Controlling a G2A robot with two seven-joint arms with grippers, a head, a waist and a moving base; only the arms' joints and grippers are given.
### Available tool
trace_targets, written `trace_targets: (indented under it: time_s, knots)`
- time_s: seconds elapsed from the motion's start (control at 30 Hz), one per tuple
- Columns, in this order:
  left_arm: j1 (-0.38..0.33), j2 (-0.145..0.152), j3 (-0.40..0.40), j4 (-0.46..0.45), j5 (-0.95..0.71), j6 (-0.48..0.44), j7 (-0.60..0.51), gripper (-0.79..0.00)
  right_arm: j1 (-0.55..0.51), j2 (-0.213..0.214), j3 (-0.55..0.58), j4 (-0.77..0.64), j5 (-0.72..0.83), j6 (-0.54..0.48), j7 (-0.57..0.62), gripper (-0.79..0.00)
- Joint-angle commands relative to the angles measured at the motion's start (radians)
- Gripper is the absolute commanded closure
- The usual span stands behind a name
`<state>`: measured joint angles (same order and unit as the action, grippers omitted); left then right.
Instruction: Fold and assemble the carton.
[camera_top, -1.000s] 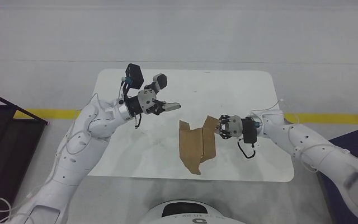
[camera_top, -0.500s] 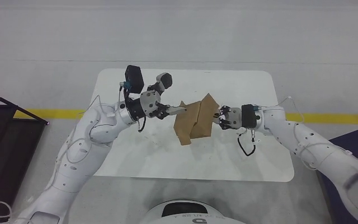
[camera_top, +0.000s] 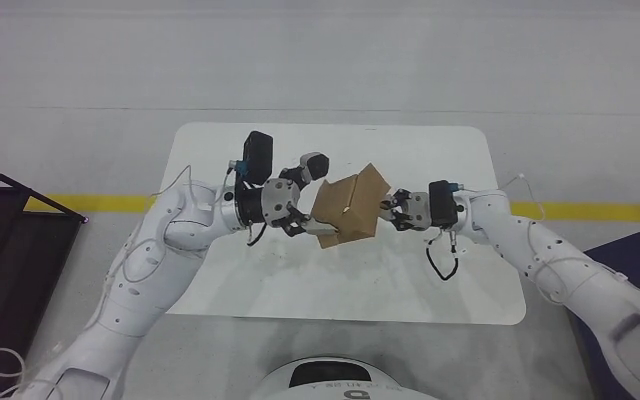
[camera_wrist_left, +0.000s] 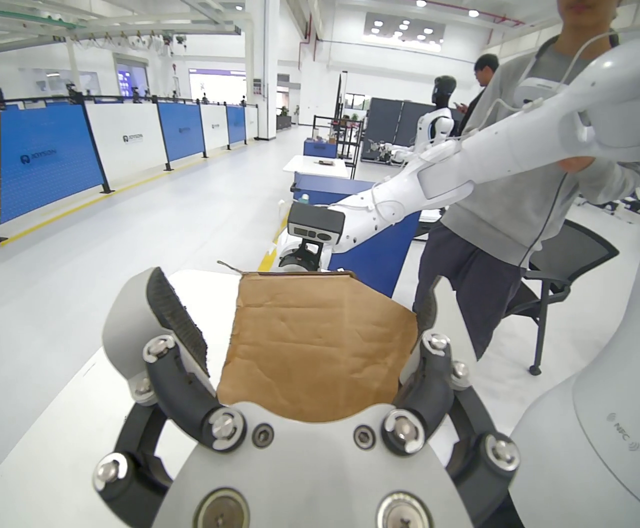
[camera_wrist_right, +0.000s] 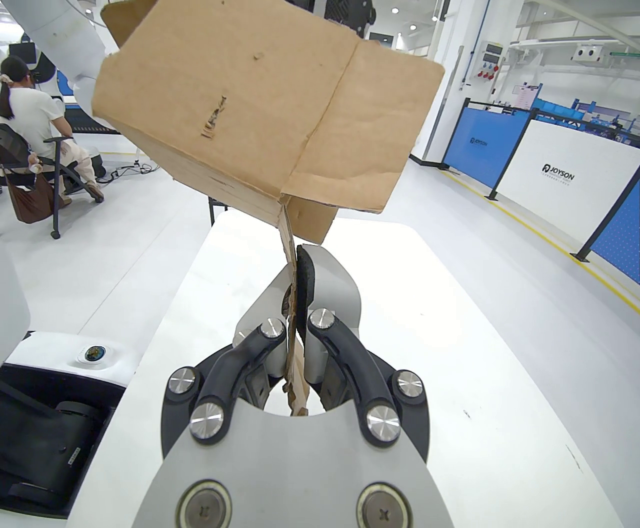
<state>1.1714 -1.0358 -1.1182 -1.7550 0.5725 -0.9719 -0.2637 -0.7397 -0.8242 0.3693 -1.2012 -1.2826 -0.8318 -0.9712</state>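
Observation:
A brown carton (camera_top: 348, 205) hangs above the middle of the white table (camera_top: 430, 150), partly opened into a box shape. My right gripper (camera_top: 388, 208) is on one side of it, shut on a thin flap (camera_wrist_right: 290, 270) at the carton's lower corner (camera_wrist_right: 260, 115). On the opposite side, my left gripper (camera_top: 309, 198) is open with its fingers straddling the carton's end panel (camera_wrist_left: 315, 350). One pad (camera_wrist_left: 180, 320) stands just off the panel's edge. The other finger (camera_wrist_left: 425, 310) is right at the opposite edge.
The tabletop (camera_wrist_right: 400, 300) lies bare under the carton, with its front edge near the robot's body. A black frame (camera_top: 25, 240) stands on the floor off one short end of the table. A yellow floor line (camera_top: 570, 211) runs past both ends.
The right gripper lifted the flat carton off the table and swung it up toward the middle. The carton opened into a box shape. The left gripper moved in around its end.

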Motion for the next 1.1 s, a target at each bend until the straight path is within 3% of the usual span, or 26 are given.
trace_targets:
  time_s: [0.0, 0.8, 0.87, 0.93, 1.07]
  knots:
    - [-0.004, 0.001, 0.009, -0.003, 0.002, -0.007, -0.022, -0.785, -0.006, -0.003, 0.009, 0.000, 0.001, -0.006, 0.007, 0.000]
    - [-0.034, -0.012, 0.080, 0.069, 0.053, 0.046, -0.045, -0.785, -0.081, -0.025, 0.112, -0.011, -0.014, -0.058, 0.041, 0.000]
    - [-0.034, -0.013, 0.080, 0.073, 0.055, 0.050, -0.043, -0.727, -0.087, -0.027, 0.119, -0.012, -0.016, -0.061, 0.044, 0.000]
    - [-0.033, -0.013, 0.082, 0.075, 0.057, 0.051, -0.043, -0.551, -0.092, -0.029, 0.126, -0.013, -0.020, -0.064, 0.047, 0.000]
    - [-0.032, -0.013, 0.081, 0.076, 0.063, 0.057, -0.049, -0.582, -0.100, -0.033, 0.139, -0.013, -0.024, -0.070, 0.053, 0.000]
